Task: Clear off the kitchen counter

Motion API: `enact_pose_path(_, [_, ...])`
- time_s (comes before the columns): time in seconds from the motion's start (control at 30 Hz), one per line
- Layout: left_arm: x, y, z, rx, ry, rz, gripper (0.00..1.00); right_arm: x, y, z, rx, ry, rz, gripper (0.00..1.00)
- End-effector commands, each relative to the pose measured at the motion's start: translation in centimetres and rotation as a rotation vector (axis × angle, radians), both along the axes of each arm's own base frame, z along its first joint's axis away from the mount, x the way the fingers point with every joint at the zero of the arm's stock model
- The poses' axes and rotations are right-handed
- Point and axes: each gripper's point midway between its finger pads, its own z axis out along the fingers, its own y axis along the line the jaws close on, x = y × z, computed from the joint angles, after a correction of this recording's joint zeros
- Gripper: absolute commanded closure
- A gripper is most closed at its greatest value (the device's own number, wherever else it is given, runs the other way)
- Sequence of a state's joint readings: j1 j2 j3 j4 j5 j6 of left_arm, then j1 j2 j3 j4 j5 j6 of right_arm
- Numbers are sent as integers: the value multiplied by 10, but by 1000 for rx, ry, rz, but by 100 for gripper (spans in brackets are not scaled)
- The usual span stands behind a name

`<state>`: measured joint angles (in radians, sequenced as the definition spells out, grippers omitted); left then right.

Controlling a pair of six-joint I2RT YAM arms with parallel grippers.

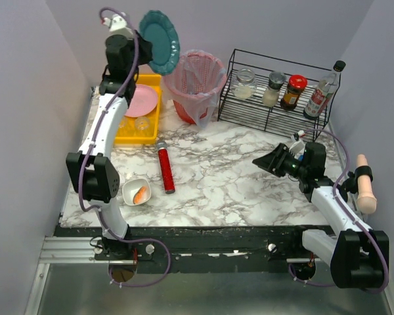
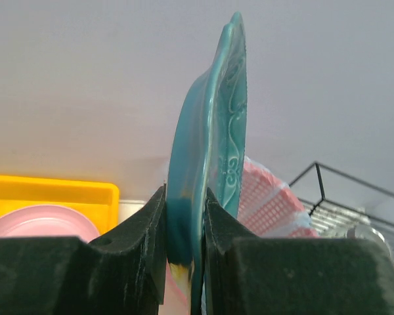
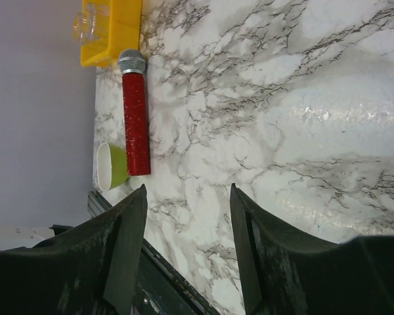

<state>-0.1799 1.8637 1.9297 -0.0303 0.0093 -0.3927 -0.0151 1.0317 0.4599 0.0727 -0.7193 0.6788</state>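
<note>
no readable text anywhere, labels on the spice jars (image 1: 290,92) and the clear bottle (image 1: 322,92) in the wire rack (image 1: 276,111) too small to make out, raised pattern on the teal plate (image 2: 213,151) just ornament, no lettering

kitchen counter (image 1: 249,177), red microphone (image 1: 165,170), bowl (image 1: 136,191), probably tray (image 1: 139,121)

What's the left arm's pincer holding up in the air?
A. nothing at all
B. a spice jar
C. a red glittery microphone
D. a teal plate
D: the left pincer is clamped on the rim of the teal plate, held on edge above the yellow tray; the red microphone lies on the counter.
</note>
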Motion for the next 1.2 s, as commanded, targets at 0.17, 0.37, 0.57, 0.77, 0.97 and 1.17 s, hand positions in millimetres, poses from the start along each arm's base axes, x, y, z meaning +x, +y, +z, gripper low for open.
enact_pose_path(0.17, [-36,116,83,-376,-208,-51,100,0,0,-11,5,26,10,39])
enact_pose_path(0.37, [1,144,3,-465,-47,-74,100,-1,0,-13,4,28,11,38])
enact_pose_path(0.57, [24,152,-62,-460,67,-31,100,-2,-1,-14,-1,28,5,38])
enact_pose_path(0.77, [40,162,-115,-477,161,14,100,-2,-1,-16,-4,33,3,38])
enact_pose_path(0.97, [50,173,-156,-475,234,83,100,-2,-2,-15,-6,34,1,38])
enact_pose_path(1.17, [60,186,-176,-473,264,146,100,-2,-2,-15,-6,37,3,38])
